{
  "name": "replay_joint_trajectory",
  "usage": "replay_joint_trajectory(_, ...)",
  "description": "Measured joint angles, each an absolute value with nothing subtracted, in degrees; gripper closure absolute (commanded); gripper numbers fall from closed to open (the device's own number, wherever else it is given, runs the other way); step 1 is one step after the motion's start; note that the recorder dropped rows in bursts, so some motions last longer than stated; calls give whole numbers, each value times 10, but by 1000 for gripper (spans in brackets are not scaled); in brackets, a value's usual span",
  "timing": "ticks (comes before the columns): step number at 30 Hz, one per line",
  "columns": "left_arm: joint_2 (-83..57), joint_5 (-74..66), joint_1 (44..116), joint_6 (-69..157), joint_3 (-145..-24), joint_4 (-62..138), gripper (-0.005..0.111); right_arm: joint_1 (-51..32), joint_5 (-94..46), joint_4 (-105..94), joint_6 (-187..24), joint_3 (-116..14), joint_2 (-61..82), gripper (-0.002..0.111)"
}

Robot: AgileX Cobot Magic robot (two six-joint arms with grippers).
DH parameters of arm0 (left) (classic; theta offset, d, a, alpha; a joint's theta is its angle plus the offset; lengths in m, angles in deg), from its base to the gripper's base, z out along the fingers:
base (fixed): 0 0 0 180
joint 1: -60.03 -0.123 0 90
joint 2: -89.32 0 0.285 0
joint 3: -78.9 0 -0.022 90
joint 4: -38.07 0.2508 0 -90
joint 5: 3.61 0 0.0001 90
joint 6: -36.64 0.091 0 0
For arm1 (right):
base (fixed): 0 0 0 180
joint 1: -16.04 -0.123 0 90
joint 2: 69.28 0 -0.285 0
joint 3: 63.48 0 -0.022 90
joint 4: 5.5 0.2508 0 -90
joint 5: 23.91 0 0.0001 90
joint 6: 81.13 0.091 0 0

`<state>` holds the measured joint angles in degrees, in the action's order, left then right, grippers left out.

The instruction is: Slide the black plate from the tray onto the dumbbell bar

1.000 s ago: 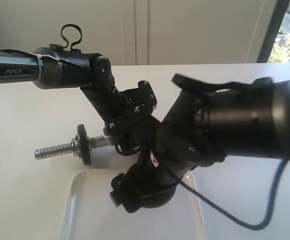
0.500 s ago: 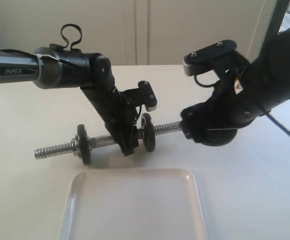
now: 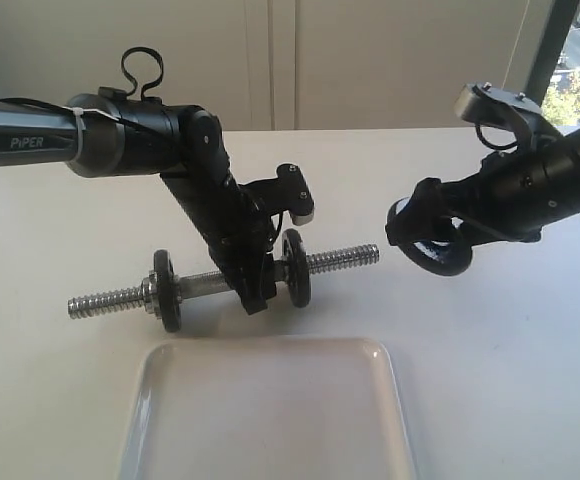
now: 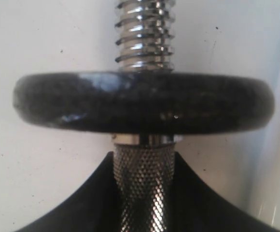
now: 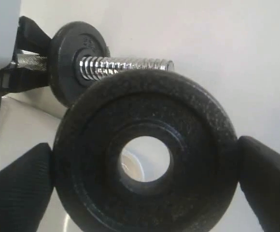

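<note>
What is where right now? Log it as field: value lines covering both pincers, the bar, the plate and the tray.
left pincer: shut on the knurled middle of the dumbbell bar
right pincer: shut on the black plate, gripped across its rim
plate vs bar: apart, just off the bar's threaded end on the right arm's side, not yet on it
fitted discs: two, one on either side of the left pincer
tray: in front of the bar, no plate on it

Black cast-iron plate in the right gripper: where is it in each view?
Exterior: round black cast-iron plate right of middle, just off the threaded end of the chrome dumbbell bar.
Left wrist: not in it; another black disc sits on the bar.
Right wrist: centre, filling most of the frame.
Shared landmark: that bar.
</note>
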<state>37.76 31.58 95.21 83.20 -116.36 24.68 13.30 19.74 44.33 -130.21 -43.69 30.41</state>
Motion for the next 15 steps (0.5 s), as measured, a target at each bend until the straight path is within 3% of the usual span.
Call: replay_joint_trajectory(15, 376, 340, 938, 831, -1164, 242, 107, 227, 315, 654, -1468, -437, 413, 108)
